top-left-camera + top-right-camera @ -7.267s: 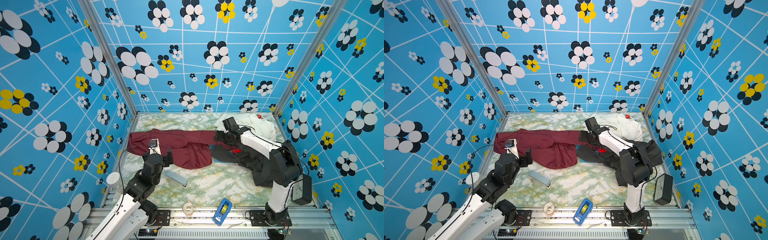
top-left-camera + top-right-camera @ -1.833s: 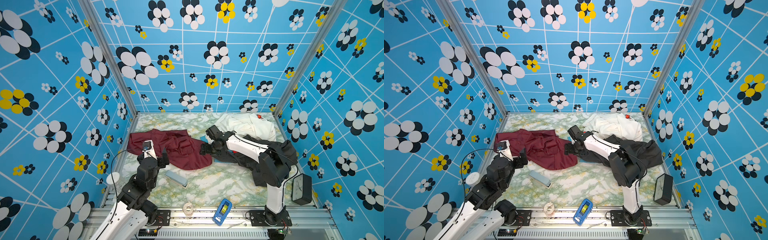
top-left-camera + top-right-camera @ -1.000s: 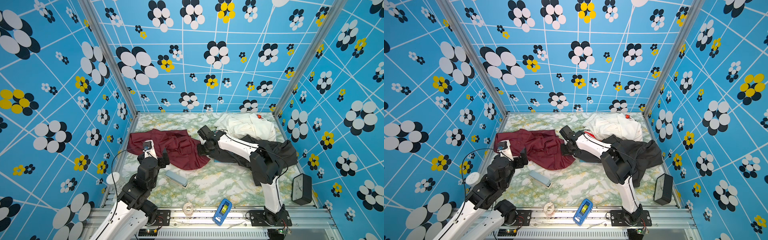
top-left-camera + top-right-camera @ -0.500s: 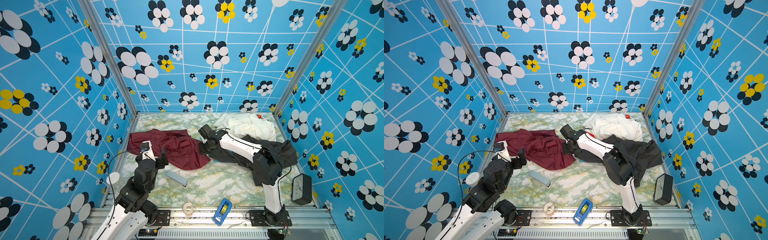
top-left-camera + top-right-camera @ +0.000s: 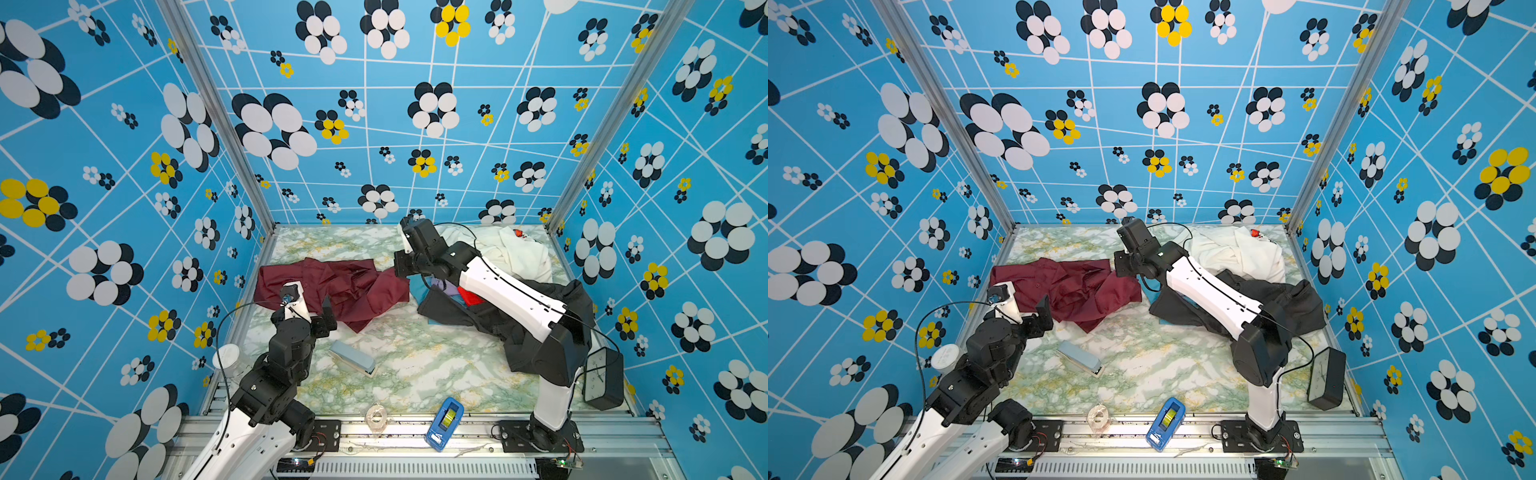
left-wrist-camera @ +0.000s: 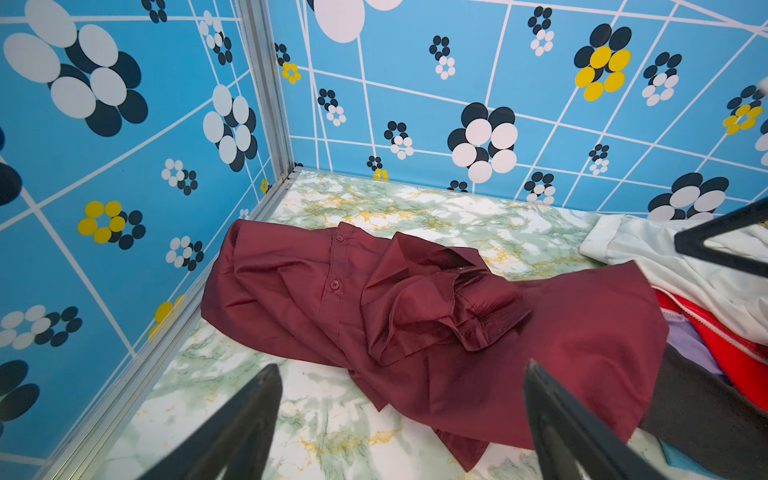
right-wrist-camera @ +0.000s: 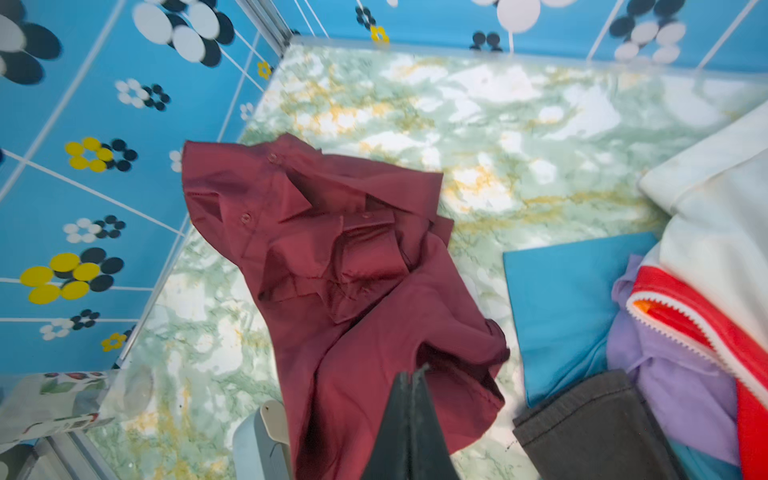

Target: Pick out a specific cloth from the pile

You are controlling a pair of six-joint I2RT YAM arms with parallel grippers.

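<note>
The cloth (image 5: 332,286) (image 5: 1067,286), a dark red shirt with buttons, lies crumpled at the table's left, apart from the pile (image 5: 519,282). It also shows in the left wrist view (image 6: 415,307) and the right wrist view (image 7: 345,266). My right gripper (image 5: 397,269) (image 7: 411,372) is shut with nothing seen between its fingers, and it hovers over the cloth's right edge. My left gripper (image 5: 309,305) (image 6: 402,365) stands open above the cloth's near edge, holding nothing. The pile holds dark grey trousers (image 5: 577,299), a white garment (image 5: 523,253), and blue (image 7: 573,299), lilac (image 7: 673,374) and bright red (image 7: 706,324) cloths.
A pale blue-grey stapler (image 5: 353,359) lies in front of the cloth. A blue tape dispenser (image 5: 444,422) and a clear tape roll (image 5: 376,415) sit at the front rail. A black clock (image 5: 602,378) stands front right and a white-lidded jar (image 5: 226,357) front left. Patterned walls close three sides.
The right gripper, still shut, has risen and drawn back a little from the cloth's right edge. The left arm has pulled slightly toward the front. The cloth's right part has shifted and bunched up.
</note>
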